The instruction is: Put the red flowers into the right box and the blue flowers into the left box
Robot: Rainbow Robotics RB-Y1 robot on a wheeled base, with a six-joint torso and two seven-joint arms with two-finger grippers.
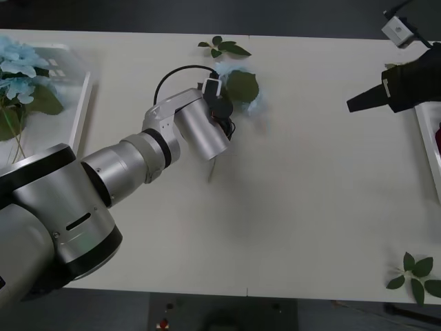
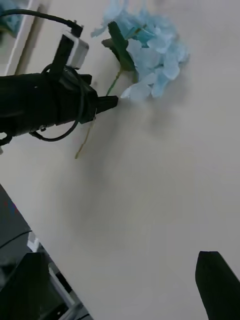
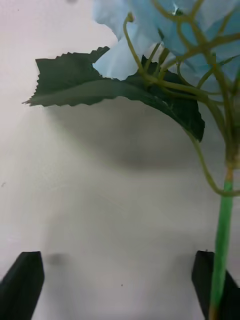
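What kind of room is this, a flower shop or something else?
Probably a robotics lab or test room, not a shop: a bare white table, artificial blue flowers being sorted into a plastic left box, and the left gripper with its cabled wrist camera.

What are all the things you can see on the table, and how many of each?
Loose blue flower: one, pale blue with a dark green leaf, lying on the table near the far middle, by the left gripper.
Blue flowers: a bunch, pale blue, in the left box.
Left box: one, white, far left.
Right box: one, white rim, right edge; something dark red inside.
Leaf sprigs: two, green; far edge, near right corner.
Table: one, cream.
Left gripper: black fingers open, stem beside one.
Right gripper: black, open, above the table's right side.
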